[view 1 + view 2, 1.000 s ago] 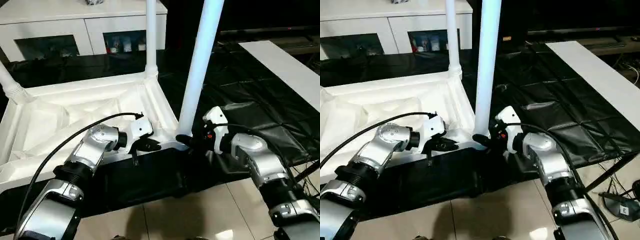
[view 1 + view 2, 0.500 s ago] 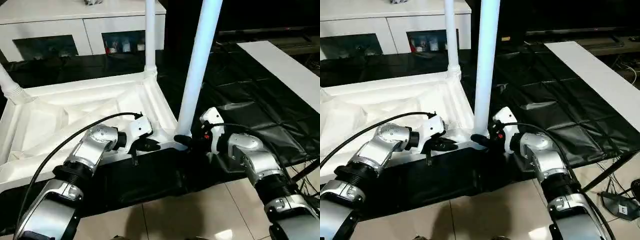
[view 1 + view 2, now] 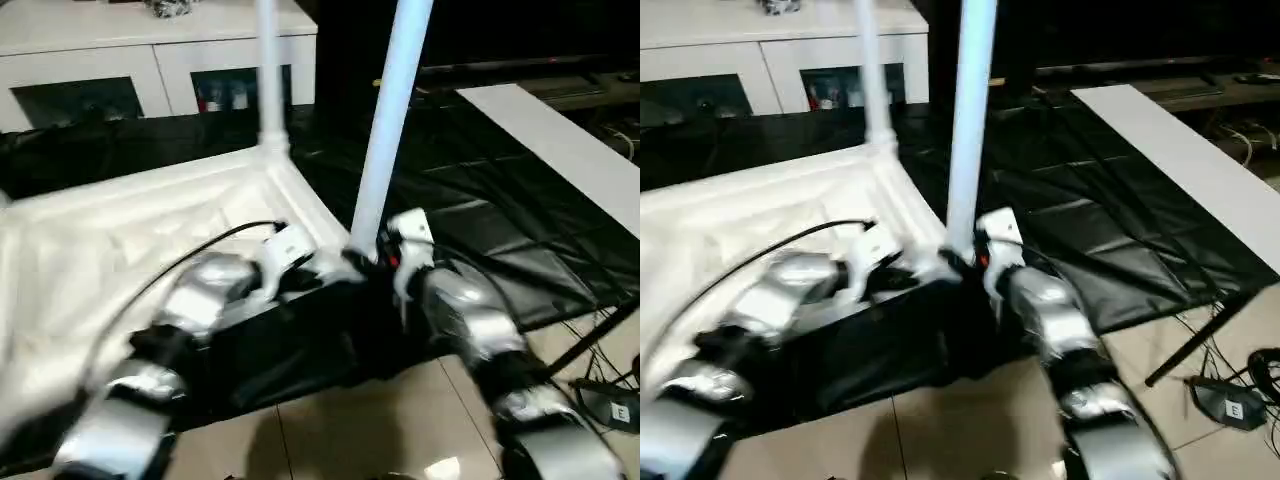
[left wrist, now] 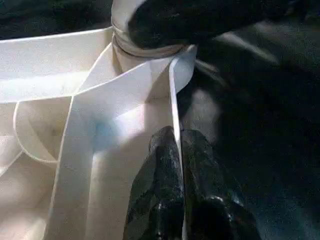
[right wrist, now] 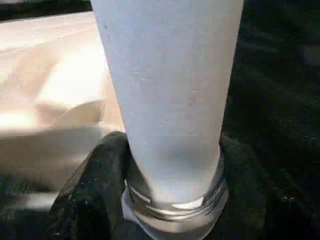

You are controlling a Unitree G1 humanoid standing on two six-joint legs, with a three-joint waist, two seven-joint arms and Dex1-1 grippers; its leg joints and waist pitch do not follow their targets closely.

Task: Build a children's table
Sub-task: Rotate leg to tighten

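From the head cameras I see the tabletop [image 3: 150, 230] lying underside up on black sheeting [image 3: 480, 190], its near edge hidden under my forearms. One leg [image 3: 268, 75] stands upright in the far corner socket, cut off by the top of the frame. A second leg [image 3: 392, 110] stands at the near right corner, its top also out of frame. My left gripper [image 3: 300, 268] sits at the tabletop's near rim just beside that corner; blur smears the fingers here, so I can't read them from this angle. My right gripper [image 3: 372, 256] is at the foot of the near leg, and the black fingers themselves are visible, though blurred, beside the white wrist housing. A white cabinet [image 3: 120, 60] runs along the back, its glass compartments too dark to make out. A long white board [image 3: 560, 140] lies on the sheeting to the right.

On the left wrist camera, my two black fingers [image 4: 162, 195] are pressed together on the thin wall of the tabletop [image 4: 80, 125], pinching that rim. Beyond them the near corner socket is half covered by a dark shape I can't identify for sure.

On the right wrist camera, the leg [image 5: 170, 90] rises close in front, its threaded base sitting between my black fingers [image 5: 95, 185], one on each side, touching it. The far finger is mostly in shadow.
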